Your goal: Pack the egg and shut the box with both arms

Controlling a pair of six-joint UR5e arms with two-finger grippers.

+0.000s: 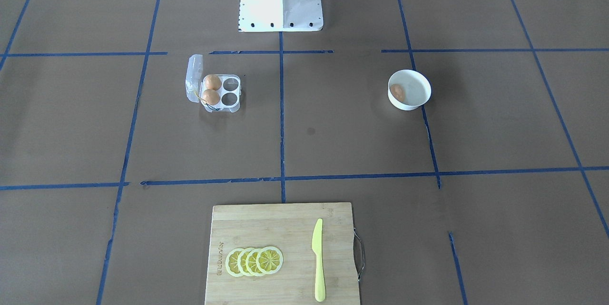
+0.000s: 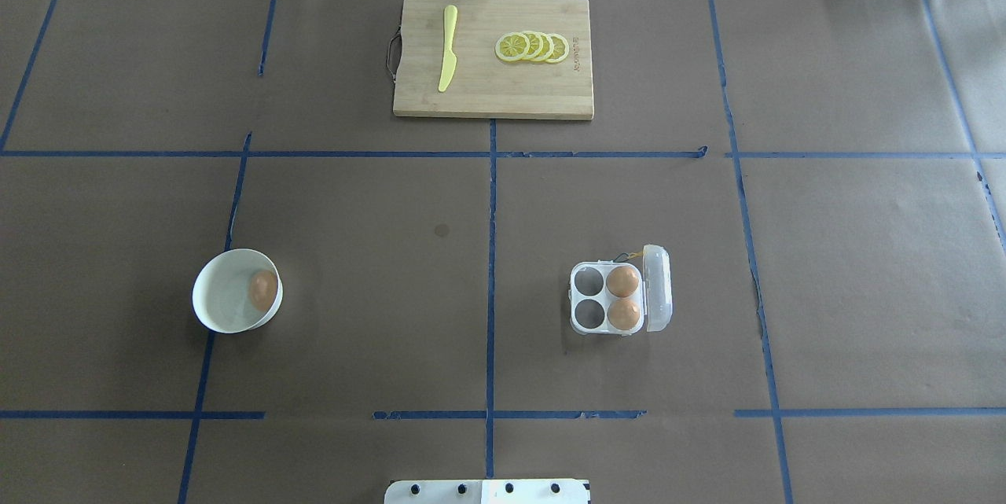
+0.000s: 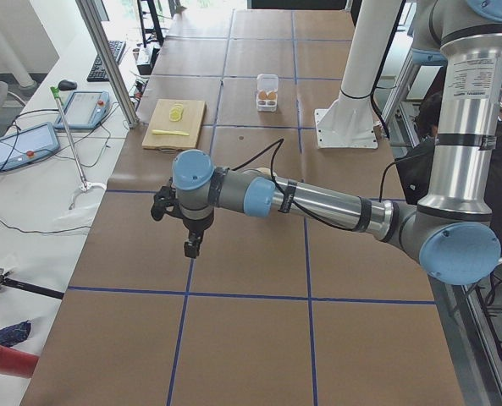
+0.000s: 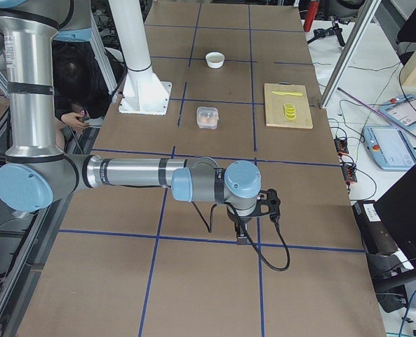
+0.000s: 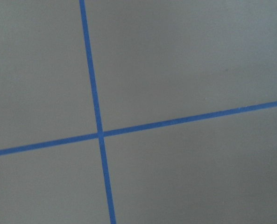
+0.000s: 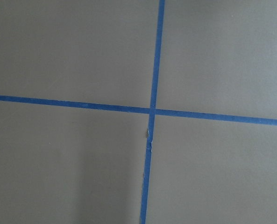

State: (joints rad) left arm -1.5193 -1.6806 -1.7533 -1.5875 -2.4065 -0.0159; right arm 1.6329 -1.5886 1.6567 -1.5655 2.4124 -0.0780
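Note:
A tan-brown egg (image 2: 263, 290) lies in a round white bowl (image 2: 222, 298) on the robot's left side; it also shows in the front view (image 1: 397, 92). The clear four-cell box (image 2: 589, 298) stands open on the right side, its lid (image 2: 657, 288) folded out. Two brown eggs (image 2: 623, 281) fill the cells by the lid, and the other two cells are empty. The left gripper (image 3: 160, 205) shows only in the left side view, far from the bowl. The right gripper (image 4: 239, 221) shows only in the right side view, far from the box. I cannot tell whether either is open or shut.
A bamboo cutting board (image 2: 487, 95) at the far middle holds a yellow knife (image 2: 448, 48) and lemon slices (image 2: 533, 47). The white pedestal base (image 1: 280, 0) stands at the near edge. Blue tape lines cross the brown paper. Both wrist views show only paper and tape.

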